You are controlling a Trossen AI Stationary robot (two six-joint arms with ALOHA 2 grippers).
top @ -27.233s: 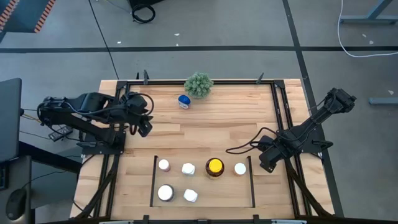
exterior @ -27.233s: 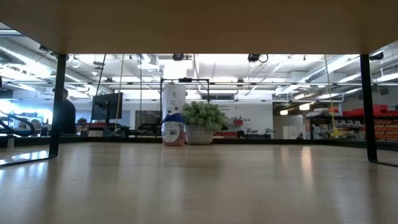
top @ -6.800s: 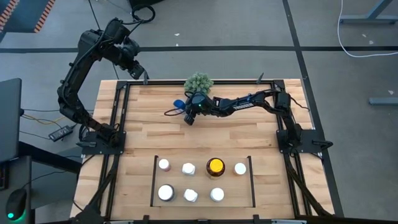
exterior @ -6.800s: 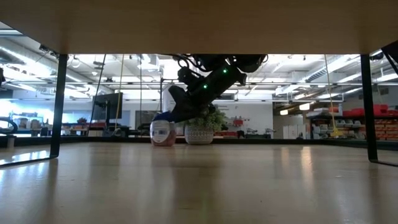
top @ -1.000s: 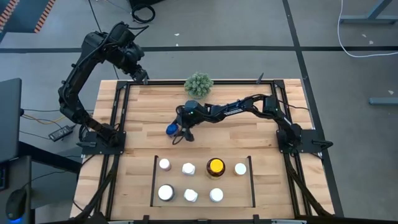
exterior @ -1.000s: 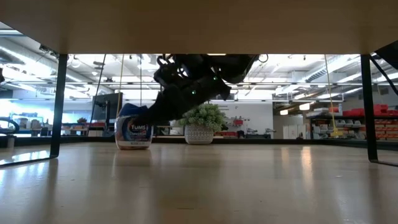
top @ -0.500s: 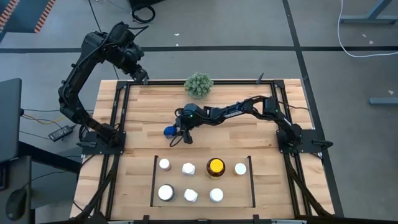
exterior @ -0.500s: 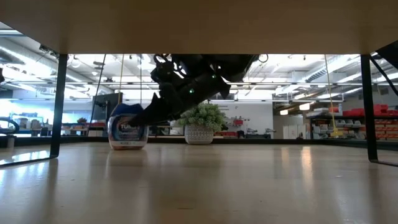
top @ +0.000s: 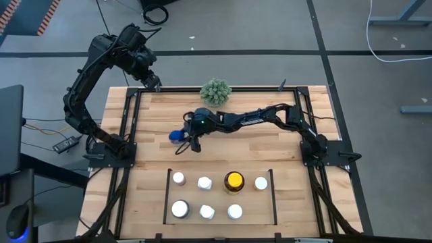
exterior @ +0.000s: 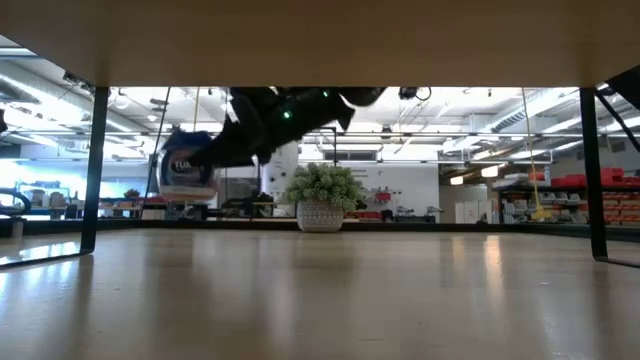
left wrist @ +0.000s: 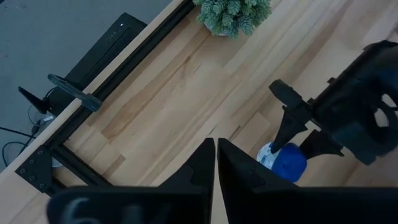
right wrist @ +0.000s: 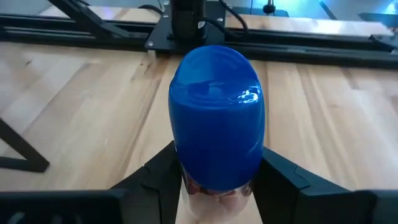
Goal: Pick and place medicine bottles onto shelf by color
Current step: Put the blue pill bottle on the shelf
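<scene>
1. The shelf (top: 167, 196), the black-outlined bay at the table's (top: 270, 145) near edge, holds seven medicine bottles: four in the far row, with the yellow-capped amber bottle (top: 233, 180) third, and three white-capped ones in the near row.
2. The blue-capped bottle (top: 177, 136) is clamped between the right fingers (top: 183, 138), lifted off the table mid-table, tilted.
3. The right arm reaches leftward across the table.
4. The left fingers (top: 154, 82), pressed shut and empty, hang over the far left corner.
5. One green plant ball (top: 215, 91) sits at the far edge.

High cam straight down, low cam table-level, wrist cams close; all sharing blue-capped bottle (top: 177, 136).
</scene>
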